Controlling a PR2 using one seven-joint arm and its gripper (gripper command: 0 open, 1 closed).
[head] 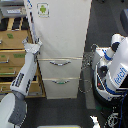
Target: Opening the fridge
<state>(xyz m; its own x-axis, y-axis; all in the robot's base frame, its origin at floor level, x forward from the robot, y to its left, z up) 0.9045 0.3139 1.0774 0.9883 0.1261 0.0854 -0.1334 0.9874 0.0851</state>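
The tall white fridge (62,35) stands in the middle of the exterior view. Its large upper door carries a small green-and-white sticker (43,9). Below it are two drawers with silver bar handles (60,63). My arm rises from the lower left, and my gripper (35,47) is at the left edge of the upper door, near its bottom corner. The fingers are too small and blurred to tell whether they are open or closed on the door's edge. A narrow side strip of the door (31,22) shows along its left edge.
A tan wooden drawer cabinet (11,47) stands right against the fridge on the exterior view's left, behind my arm. A white-and-blue robot body (116,67) with cables (88,70) stands on the exterior view's right. The floor is dark grey.
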